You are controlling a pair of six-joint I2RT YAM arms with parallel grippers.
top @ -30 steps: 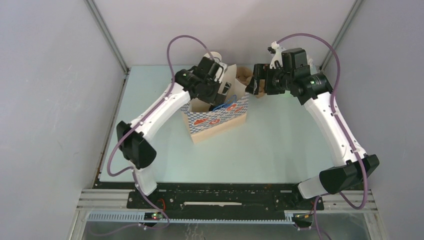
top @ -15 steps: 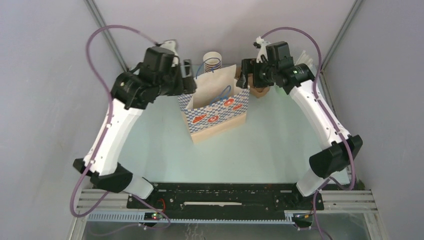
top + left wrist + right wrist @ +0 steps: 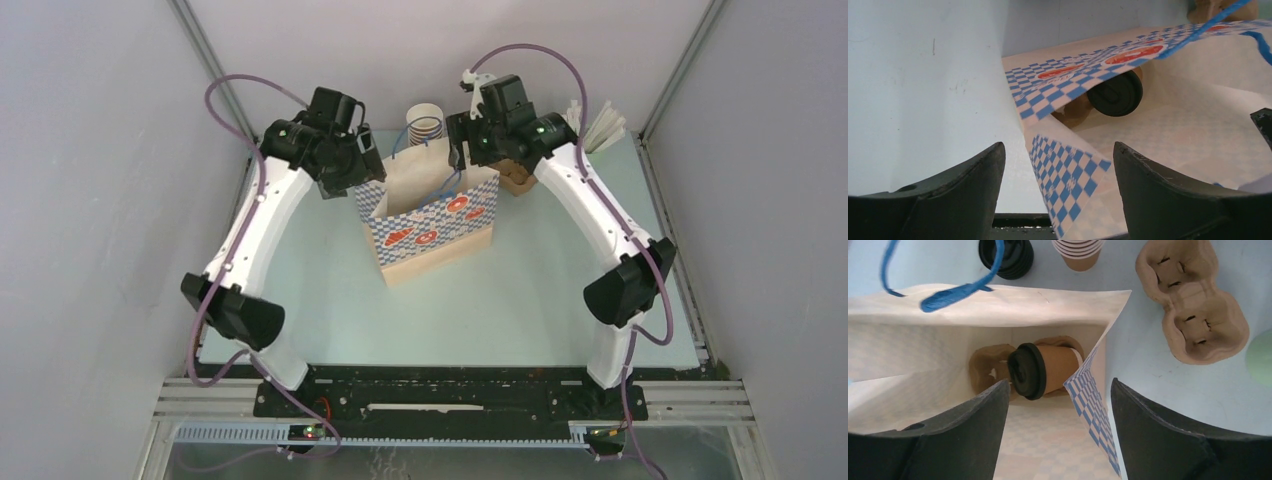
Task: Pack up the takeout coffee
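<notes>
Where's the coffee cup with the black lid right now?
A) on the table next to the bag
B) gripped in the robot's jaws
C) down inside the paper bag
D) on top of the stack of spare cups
C: the right wrist view looks down into the open paper bag, where the coffee cup rests on a pulp tray at the bottom.

Soft, even light fills every view, bright and without glare. Only faint, diffuse shadows lie on the pale mint-green table top [image 3: 540,290]. In the wrist views the left gripper [image 3: 1058,150] and right gripper [image 3: 1059,385] are dark and blurred along the bottom edge. The blue-checked white paper bag [image 3: 1068,170] goes soft close to the lens, while the brown kraft paper cup with black lid [image 3: 1055,367] is sharp
</notes>
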